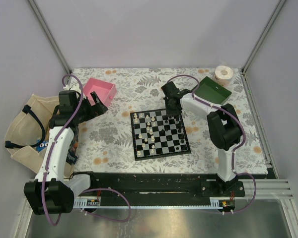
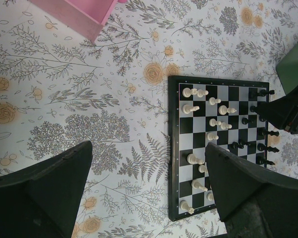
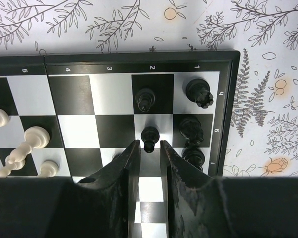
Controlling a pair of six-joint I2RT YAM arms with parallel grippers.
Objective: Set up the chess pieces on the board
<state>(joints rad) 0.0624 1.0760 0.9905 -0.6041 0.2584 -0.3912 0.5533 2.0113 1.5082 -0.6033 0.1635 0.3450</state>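
The board (image 1: pixel 161 134) lies mid-table with cream-white chess pieces (image 1: pixel 148 130) scattered over its left half and black ones (image 1: pixel 178 126) along its right side. My right gripper (image 1: pixel 173 113) hovers low over the board's far right corner. In the right wrist view its jaws (image 3: pixel 149 145) stand slightly apart, open, with a black pawn (image 3: pixel 149 138) upright on a white square at their tips, a thin gap showing on each side. More black pieces (image 3: pixel 198 92) stand by the board's edge (image 3: pixel 228 99). My left gripper (image 2: pixel 149 146) hangs wide open and empty left of the board (image 2: pixel 173 148).
A pink tray (image 1: pixel 100 91) sits at the back left by the left gripper (image 1: pixel 100 106). A green tray (image 1: pixel 214 89) and a roll of tape (image 1: pixel 223 74) are at the back right. A cloth bag (image 1: pixel 25 129) lies off the table's left edge.
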